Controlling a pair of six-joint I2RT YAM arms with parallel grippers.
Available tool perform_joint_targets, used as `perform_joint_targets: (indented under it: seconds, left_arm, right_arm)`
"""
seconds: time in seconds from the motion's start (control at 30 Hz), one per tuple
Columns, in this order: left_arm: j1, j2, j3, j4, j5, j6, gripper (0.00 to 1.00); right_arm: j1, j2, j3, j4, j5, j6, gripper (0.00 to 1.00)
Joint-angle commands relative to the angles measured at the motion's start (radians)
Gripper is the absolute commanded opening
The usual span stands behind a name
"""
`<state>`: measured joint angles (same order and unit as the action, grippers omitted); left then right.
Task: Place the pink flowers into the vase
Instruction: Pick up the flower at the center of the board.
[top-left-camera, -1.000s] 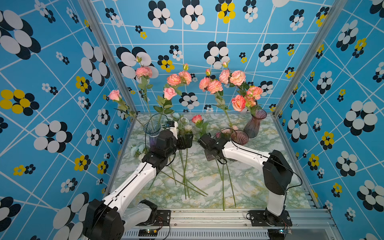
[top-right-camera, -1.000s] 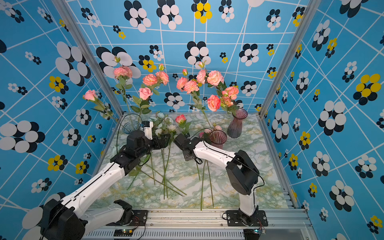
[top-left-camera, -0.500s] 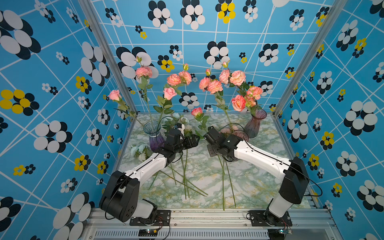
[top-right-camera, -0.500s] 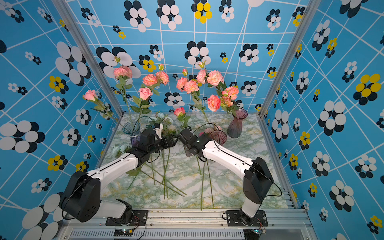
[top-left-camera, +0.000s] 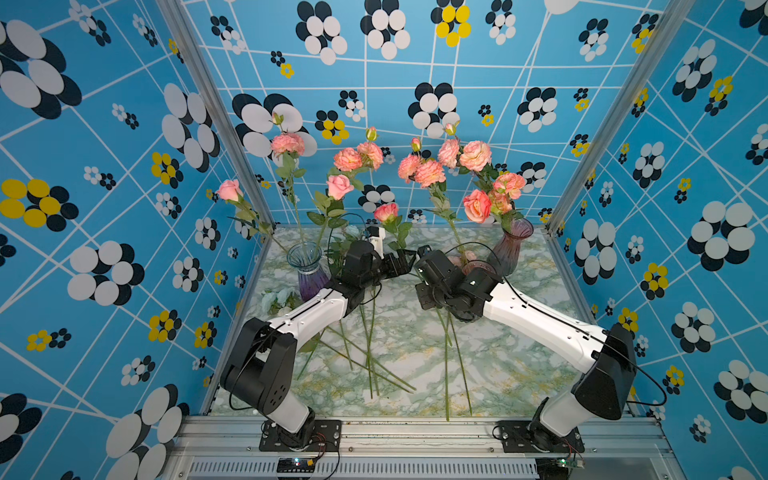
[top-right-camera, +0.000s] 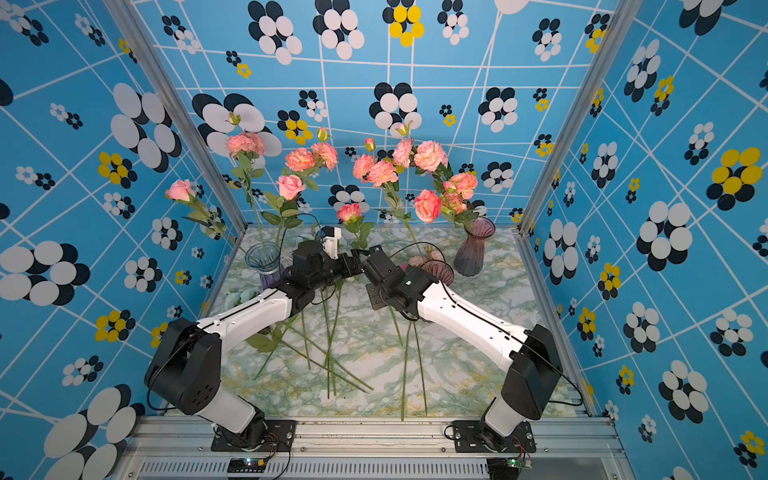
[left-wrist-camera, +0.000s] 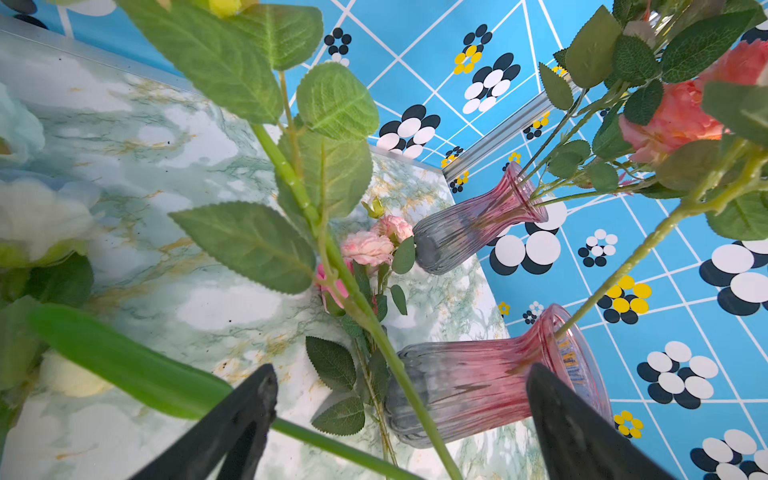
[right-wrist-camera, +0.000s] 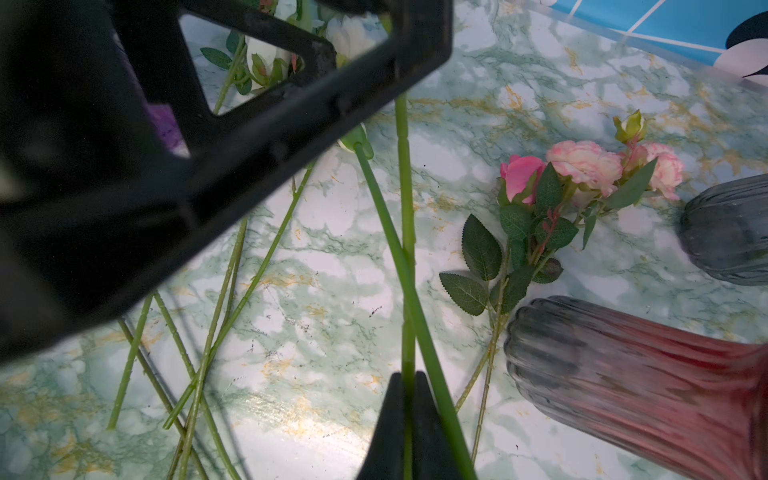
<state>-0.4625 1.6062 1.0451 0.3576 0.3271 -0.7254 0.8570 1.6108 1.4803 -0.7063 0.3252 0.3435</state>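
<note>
Both top views show the two arms meeting over the middle of the marbled counter (top-left-camera: 498, 365), but black housings hide the point where they meet. The right wrist view fills that in. The right end effector (right-wrist-camera: 409, 384) is clamped tight on the green stem of the held pink rose (top-left-camera: 386, 212), one finger pressed to each side. The left wrist view shows the left end effector (left-wrist-camera: 401, 372) spread wide, with a leafy stem running through the gap between its fingers (left-wrist-camera: 249, 411). The near edge is blurred, so I cannot tell whether either finger touches the stem.

The held pink rose stands above the counter with its long axis close to vertical. Its bloom is on top and leans slightly toward the left arm's side.

The wrist views also show a pink spray (right-wrist-camera: 582, 166) lying flat on the counter just beside the squat pink vase (right-wrist-camera: 644, 382), blooms toward the back wall. In the top views the right wrist nearly covers it.

The top views show the standing pink flowers (top-left-camera: 428, 172). They rise from the blue-purple vase (top-left-camera: 307, 270) on the left, the squat pink vase, and the tall pink vase (top-left-camera: 509, 249) at the back right. Loose green stems (top-left-camera: 370, 353) lie toward the front edge, and white flowers (top-left-camera: 276, 297) sit beside the blue-purple vase.
</note>
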Motion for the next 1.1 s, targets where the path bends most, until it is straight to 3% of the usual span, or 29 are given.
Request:
perform_joint_targets:
  seconds: [0.0, 0.37, 0.47, 0.57, 0.73, 1.07]
  left_arm:
    - [-0.001, 0.036, 0.044, 0.054, 0.028, -0.025, 0.89]
    - [-0.01, 0.102, 0.107, 0.093, 0.058, -0.059, 0.45]
    - [-0.013, 0.108, 0.131, 0.087, 0.069, -0.051, 0.28]
    - [-0.016, 0.109, 0.158, 0.07, 0.085, -0.032, 0.16]
    - [-0.013, 0.081, 0.189, 0.018, 0.091, 0.015, 0.04]
    - [0.001, 0.042, 0.231, -0.049, 0.047, 0.101, 0.0]
  right_arm:
    - [0.005, -0.04, 0.025, 0.016, -0.009, -0.019, 0.0]
    - [0.005, -0.048, 0.011, 0.033, -0.019, -0.03, 0.0]
    - [0.005, -0.043, 0.008, 0.036, -0.02, -0.032, 0.0]
    - [0.005, -0.039, 0.002, 0.041, -0.016, -0.037, 0.0]
    - [0.0, -0.023, 0.002, 0.026, 0.007, -0.037, 0.01]
    - [-0.014, -0.06, -0.045, -0.004, 0.042, -0.023, 0.33]
